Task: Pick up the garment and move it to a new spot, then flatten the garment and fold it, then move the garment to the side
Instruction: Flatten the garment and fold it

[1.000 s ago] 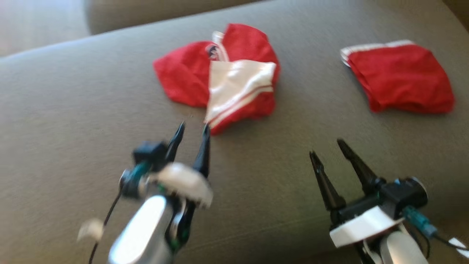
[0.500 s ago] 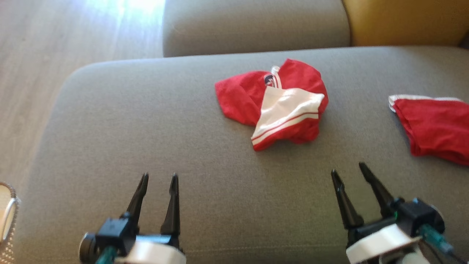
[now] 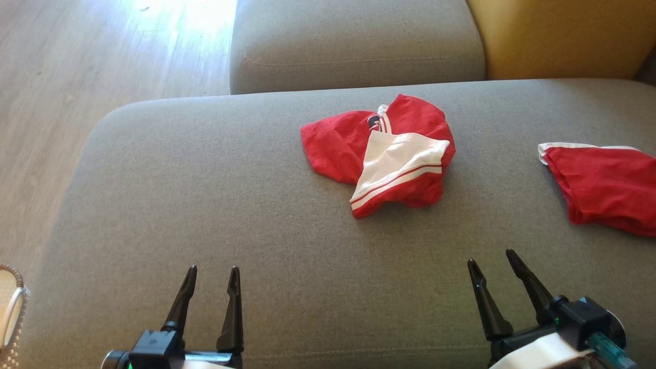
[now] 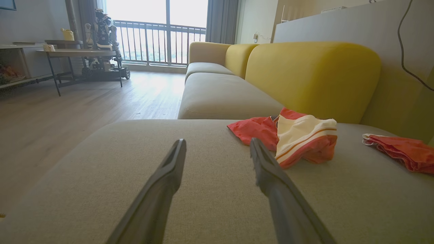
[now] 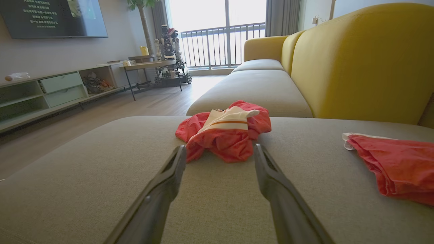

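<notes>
A crumpled red-and-white garment point(image 3: 382, 156) lies in the middle of a grey sofa seat point(image 3: 205, 205). A second red garment point(image 3: 605, 187) lies well apart on its right. Nearer, the left gripper point(image 3: 213, 269) and right gripper point(image 3: 490, 257) hover empty, fingers apart.

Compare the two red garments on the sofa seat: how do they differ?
The middle garment is bunched in a heap; the right garment lies flatter. The middle garment shows a wide white striped panel on top; the right garment shows white only along one edge. Both are red.
</notes>
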{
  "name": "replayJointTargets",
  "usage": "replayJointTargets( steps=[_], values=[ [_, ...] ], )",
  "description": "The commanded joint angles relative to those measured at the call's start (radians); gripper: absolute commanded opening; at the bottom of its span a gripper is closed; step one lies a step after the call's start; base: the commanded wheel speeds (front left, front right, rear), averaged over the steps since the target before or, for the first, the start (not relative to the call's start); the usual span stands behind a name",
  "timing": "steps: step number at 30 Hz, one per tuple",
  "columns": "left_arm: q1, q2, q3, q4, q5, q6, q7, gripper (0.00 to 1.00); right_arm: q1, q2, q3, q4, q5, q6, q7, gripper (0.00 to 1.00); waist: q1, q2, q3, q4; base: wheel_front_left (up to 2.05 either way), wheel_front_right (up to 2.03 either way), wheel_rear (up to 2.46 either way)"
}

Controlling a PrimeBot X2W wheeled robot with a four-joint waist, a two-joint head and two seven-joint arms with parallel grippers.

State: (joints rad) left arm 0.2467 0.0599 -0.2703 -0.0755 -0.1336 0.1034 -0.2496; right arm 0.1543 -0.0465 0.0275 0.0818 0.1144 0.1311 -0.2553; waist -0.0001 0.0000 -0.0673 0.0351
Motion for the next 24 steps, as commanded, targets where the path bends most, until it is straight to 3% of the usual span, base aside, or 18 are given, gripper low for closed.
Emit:
replayJointTargets(
  steps=[1, 8, 24],
  values=[
    [-0.032, -0.009, 0.036, -0.042, -0.006, 0.010, -0.012, 1.00, -0.035, -0.004, 0.023, -0.034, 0.004, 0.000, -0.006, 1.00, 0.0001, 0.0000, 0.001, -0.005, 0.00, 0.00, 0.00],
    [-0.028, -0.010, 0.044, -0.040, -0.034, 0.035, -0.012, 1.00, -0.036, -0.004, 0.021, -0.037, 0.003, 0.000, -0.006, 1.00, 0.0001, 0.0000, 0.002, -0.014, 0.00, 0.00, 0.00],
    [-0.029, -0.010, 0.043, -0.029, -0.067, 0.044, -0.012, 1.00, -0.037, -0.004, 0.019, -0.038, 0.003, 0.000, -0.006, 1.00, 0.0001, 0.0000, 0.006, -0.014, 0.00, 0.00, 0.00]
  ],
)
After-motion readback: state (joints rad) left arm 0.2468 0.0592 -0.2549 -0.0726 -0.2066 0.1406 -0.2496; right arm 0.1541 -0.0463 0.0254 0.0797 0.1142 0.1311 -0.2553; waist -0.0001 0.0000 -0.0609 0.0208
